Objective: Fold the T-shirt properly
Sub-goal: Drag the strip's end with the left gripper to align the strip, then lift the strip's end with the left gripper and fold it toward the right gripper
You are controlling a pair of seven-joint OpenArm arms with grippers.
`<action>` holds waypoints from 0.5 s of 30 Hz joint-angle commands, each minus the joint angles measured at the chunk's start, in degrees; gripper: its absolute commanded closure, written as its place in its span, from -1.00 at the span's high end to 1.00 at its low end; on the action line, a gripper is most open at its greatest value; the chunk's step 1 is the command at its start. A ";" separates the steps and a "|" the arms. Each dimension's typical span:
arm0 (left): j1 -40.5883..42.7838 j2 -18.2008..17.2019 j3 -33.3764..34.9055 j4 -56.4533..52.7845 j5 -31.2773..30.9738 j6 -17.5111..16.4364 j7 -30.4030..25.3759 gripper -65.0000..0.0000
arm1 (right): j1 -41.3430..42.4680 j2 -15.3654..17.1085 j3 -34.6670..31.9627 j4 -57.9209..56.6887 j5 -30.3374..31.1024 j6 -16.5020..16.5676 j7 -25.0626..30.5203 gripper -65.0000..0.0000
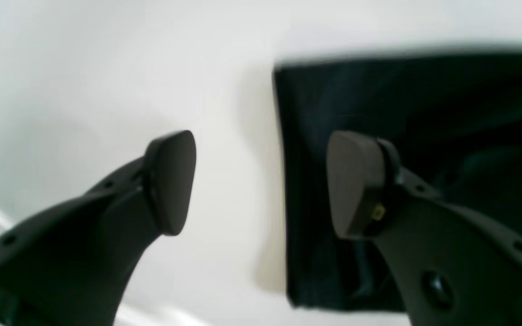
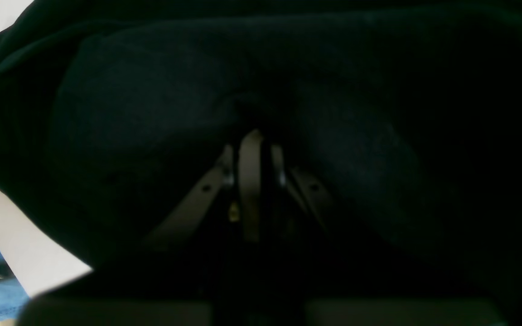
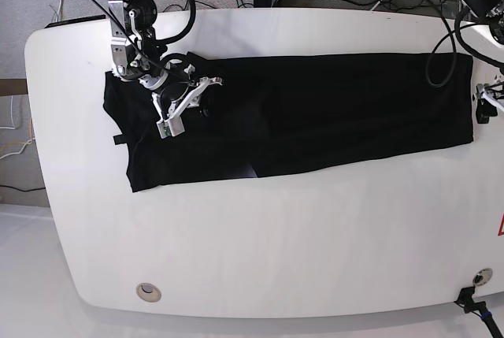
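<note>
The T-shirt (image 3: 331,113) is soft matt black cloth. The tabletop (image 3: 276,235) is smooth, white, slightly glossy. The left tool (image 1: 261,181) has matt dark plastic pads.

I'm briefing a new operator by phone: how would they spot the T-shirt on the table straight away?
Find the big white table; a long dark band lies across its far half, from the right gripper toward the left gripper. That band is the T-shirt, the only black cloth there, folded into a strip.

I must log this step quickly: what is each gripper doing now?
Left gripper: open, holding nothing, beside the T-shirt edge.
Right gripper: shut, holding nothing, above the T-shirt.
</note>
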 commanded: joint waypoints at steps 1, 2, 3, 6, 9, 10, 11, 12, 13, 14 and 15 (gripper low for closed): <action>-0.87 -2.91 -0.45 -3.74 -4.38 0.42 -1.25 0.31 | -0.06 0.62 0.16 -0.04 -3.05 -1.83 -2.65 -0.92; -0.87 -3.35 -0.45 -6.20 -5.70 0.42 -1.25 0.31 | -0.15 0.71 0.16 -0.04 -3.05 -1.83 -2.65 -0.92; -0.87 -3.79 -0.36 -8.31 -6.41 0.42 -1.34 0.31 | -0.15 0.71 0.16 -0.04 -3.05 -1.83 -2.65 -0.92; -0.95 -3.96 2.63 -11.57 -6.84 0.42 -1.60 0.31 | -0.15 0.71 0.16 -0.04 -3.05 -1.83 -2.65 -0.92; -1.04 -3.44 4.56 -12.00 -6.84 0.42 -1.60 0.32 | -0.24 0.62 0.16 -0.04 -3.05 -1.83 -2.65 -0.92; -1.04 -2.82 5.18 -12.00 -6.84 0.42 -1.60 0.32 | -0.24 0.62 0.16 -0.04 -3.05 -1.83 -2.65 -0.92; -1.13 -1.94 5.62 -12.00 -6.84 0.42 -1.60 0.32 | -0.24 0.62 0.16 -0.04 -3.05 -1.83 -2.65 -0.92; -1.13 -1.59 6.15 -12.00 -6.84 0.42 -1.60 0.32 | -0.24 0.62 0.16 -0.04 -3.05 -1.83 -2.65 -0.92; -1.13 -1.24 7.02 -12.00 -6.84 0.42 -1.60 0.32 | -0.33 0.71 0.16 -0.04 -3.05 -1.83 -2.65 -0.92; -1.13 -1.15 7.82 -12.09 -6.84 0.42 -1.60 0.32 | -0.33 0.71 0.16 -0.04 -3.05 -1.83 -2.65 -0.92; -1.13 -0.98 8.69 -12.09 -6.84 0.42 -1.60 0.32 | -0.33 0.71 0.16 -0.04 -3.05 -1.83 -2.65 -0.92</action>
